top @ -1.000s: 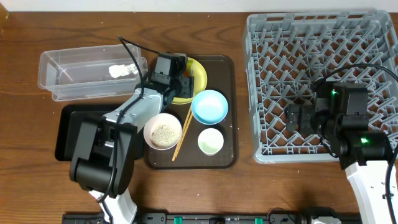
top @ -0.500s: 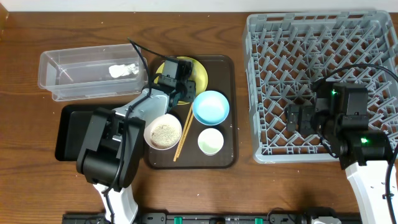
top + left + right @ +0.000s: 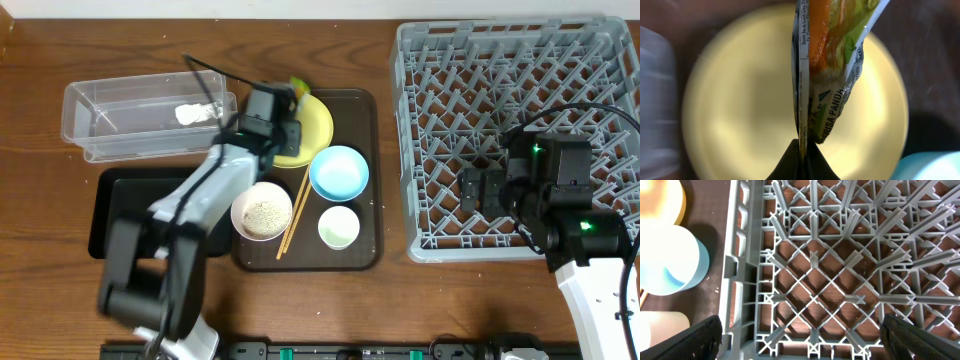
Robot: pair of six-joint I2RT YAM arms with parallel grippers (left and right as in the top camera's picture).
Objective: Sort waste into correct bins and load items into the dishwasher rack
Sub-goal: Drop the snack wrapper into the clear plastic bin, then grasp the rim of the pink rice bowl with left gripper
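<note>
My left gripper (image 3: pixel 289 100) (image 3: pixel 802 152) is shut on the edge of the yellow-orange-green snack wrapper (image 3: pixel 297 85) (image 3: pixel 830 65), which hangs lifted over the round yellow plate (image 3: pixel 312 132) (image 3: pixel 740 110). The white bowl (image 3: pixel 262 212) holds rice. The light blue bowl (image 3: pixel 338 172), small pale cup (image 3: pixel 339 227) and chopsticks (image 3: pixel 293 215) lie on the brown tray. A white tissue (image 3: pixel 197 112) sits in the clear tub (image 3: pixel 100 125). My right gripper (image 3: pixel 478 190) (image 3: pixel 812 340) hangs open over the grey rack (image 3: pixel 520 80) (image 3: pixel 815 270), holding nothing.
The dark brown serving tray (image 3: pixel 370 250) lies between the bins and the rack. The black tray (image 3: pixel 112 205) lies in front of the clear tub, partly under my left arm. The right wrist view shows the blue bowl (image 3: pixel 670 265) just left of the rack wall.
My left gripper has shut on the snack wrapper and raised it off the yellow plate, drifting toward the plate's back left rim. The right arm has not moved.
</note>
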